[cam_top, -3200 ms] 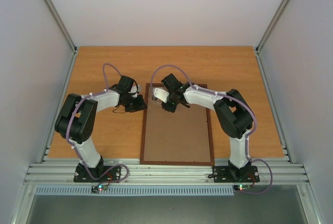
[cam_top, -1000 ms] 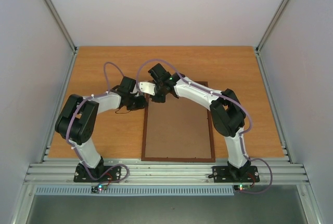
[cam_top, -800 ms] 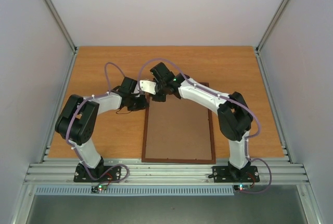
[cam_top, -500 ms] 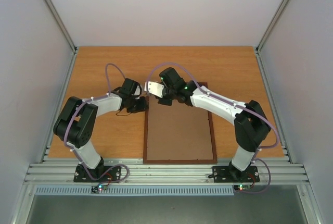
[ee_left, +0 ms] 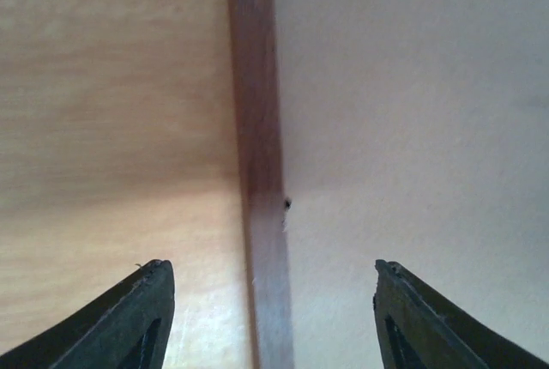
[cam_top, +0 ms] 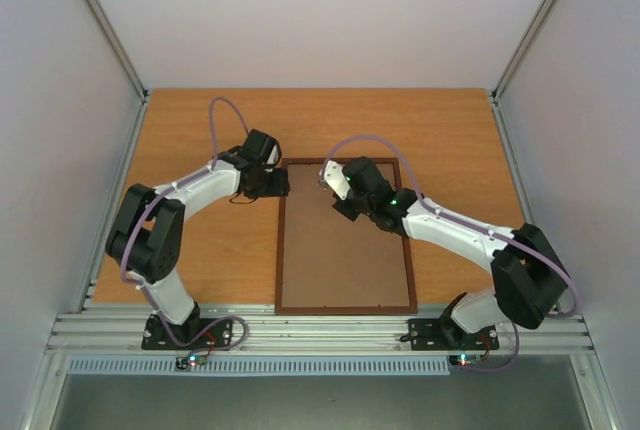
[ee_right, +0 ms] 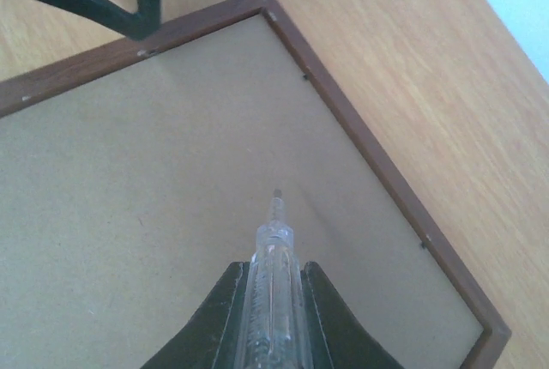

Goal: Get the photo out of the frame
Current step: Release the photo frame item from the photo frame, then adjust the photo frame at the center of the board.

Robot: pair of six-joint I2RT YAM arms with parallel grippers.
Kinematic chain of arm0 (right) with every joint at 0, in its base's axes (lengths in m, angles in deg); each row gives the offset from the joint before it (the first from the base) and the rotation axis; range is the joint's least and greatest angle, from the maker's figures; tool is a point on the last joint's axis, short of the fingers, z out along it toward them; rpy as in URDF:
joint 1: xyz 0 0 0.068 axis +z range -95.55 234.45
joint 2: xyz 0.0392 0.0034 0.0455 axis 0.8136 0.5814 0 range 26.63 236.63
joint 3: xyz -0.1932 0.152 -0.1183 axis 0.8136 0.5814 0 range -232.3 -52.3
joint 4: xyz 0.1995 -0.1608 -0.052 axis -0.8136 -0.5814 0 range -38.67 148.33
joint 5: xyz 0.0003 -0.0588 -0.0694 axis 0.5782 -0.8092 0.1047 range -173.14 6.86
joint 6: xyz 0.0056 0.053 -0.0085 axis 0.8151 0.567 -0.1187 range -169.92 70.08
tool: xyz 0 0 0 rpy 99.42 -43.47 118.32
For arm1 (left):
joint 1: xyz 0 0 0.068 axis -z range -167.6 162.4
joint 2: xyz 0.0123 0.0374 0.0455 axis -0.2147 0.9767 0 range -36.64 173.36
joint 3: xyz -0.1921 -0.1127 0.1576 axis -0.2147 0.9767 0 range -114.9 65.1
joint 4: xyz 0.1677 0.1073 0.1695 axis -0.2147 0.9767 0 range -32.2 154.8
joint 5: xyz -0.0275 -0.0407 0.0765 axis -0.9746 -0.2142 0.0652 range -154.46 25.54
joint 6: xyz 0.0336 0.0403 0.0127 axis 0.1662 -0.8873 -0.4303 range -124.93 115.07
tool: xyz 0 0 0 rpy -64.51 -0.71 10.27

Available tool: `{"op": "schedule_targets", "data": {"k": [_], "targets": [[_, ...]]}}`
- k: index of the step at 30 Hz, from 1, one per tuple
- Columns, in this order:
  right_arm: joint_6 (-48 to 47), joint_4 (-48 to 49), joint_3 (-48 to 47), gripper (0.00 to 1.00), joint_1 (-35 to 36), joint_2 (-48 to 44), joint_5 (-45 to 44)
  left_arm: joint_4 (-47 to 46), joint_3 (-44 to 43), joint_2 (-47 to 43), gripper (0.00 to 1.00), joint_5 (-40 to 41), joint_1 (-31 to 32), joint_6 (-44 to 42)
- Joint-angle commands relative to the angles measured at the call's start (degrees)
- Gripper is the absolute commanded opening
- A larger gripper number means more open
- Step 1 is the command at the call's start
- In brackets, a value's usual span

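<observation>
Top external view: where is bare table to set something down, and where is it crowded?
Bare: table strip between the frame and back wall, plus the far right corner. Crowded: the frame's far end, under left gripper and right gripper; left arm and right arm overhang the flanks.

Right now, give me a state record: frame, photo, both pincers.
frame: flat on the table, plain brown back up
photo: not visible, no print showing in any view
left pincer: open, fingers either side of the frame's left rail
right pincer: shut on clear tool, tip pointing over the frame's back
</observation>
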Motion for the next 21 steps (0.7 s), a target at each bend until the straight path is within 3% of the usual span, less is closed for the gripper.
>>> {"op": "schedule_targets", "data": {"k": [1, 6, 14, 21], "targets": [[9.2, 7.0, 4.4, 0.01, 0.08, -5.21, -2.83, 3.97, -6.29, 5.3, 0.65, 5.65, 1.47, -1.48], [12.6, 10.11, 9.79, 0.01, 0.04, -7.84, -3.0, 8.15, -13.26, 11.52, 0.65, 10.12, 2.56, -2.91], [13.75, 10.39, 10.91, 0.01, 0.06, -7.94, -3.65, 10.35, -16.46, 16.32, 0.65, 11.47, 3.73, -3.72], [14.04, 9.86, 10.71, 0.01, 0.05, -7.67, -4.24, 10.79, -17.65, 17.56, 0.57, 11.9, 3.96, -4.19]]}}
